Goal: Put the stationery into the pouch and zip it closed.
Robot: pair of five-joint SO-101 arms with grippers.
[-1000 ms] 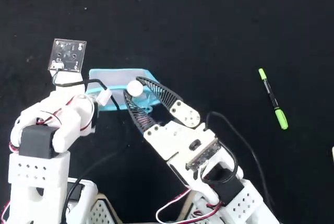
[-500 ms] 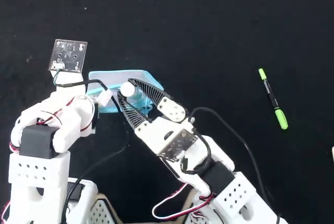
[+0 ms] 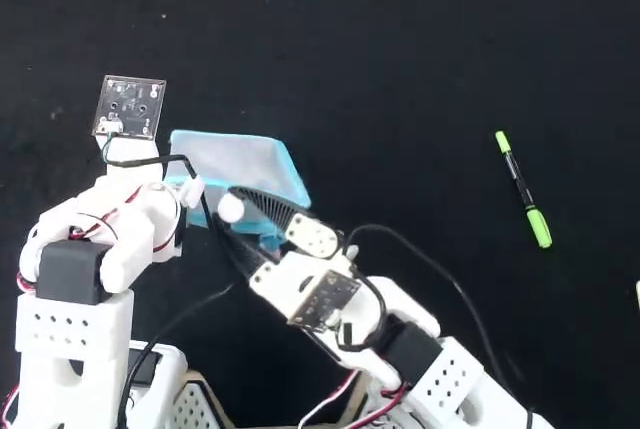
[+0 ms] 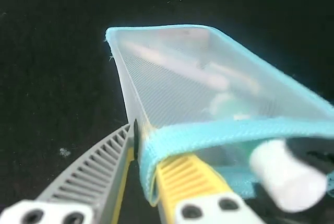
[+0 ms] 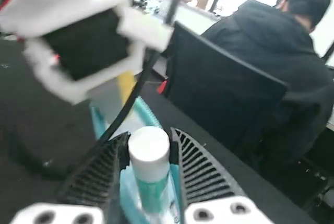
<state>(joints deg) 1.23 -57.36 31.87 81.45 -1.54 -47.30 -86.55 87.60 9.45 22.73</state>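
A translucent pouch (image 3: 240, 161) with a teal rim lies left of centre on the black table. My left gripper (image 3: 190, 190) is shut on its near rim. In the left wrist view the teal rim (image 4: 219, 132) is pinched between the grey and yellow fingers of the left gripper (image 4: 136, 135), and pale items show through the mesh. My right gripper (image 3: 235, 211) is shut on a glue stick (image 3: 230, 208) with a white cap, held at the pouch's near edge beside the left gripper. The right wrist view shows the glue stick (image 5: 150, 153) upright between the black fingers.
A green pen (image 3: 522, 189) lies alone on the table far to the right. The left arm's body (image 5: 78, 31) stands close in front of the right gripper. A black cable (image 3: 210, 214) hangs between the two arms. A pale object (image 3: 637, 294) pokes in at the right edge.
My right gripper has carried the glue stick leftward and nearer, from over the pouch's right part to its near edge by the left gripper. The left arm has kept its hold.
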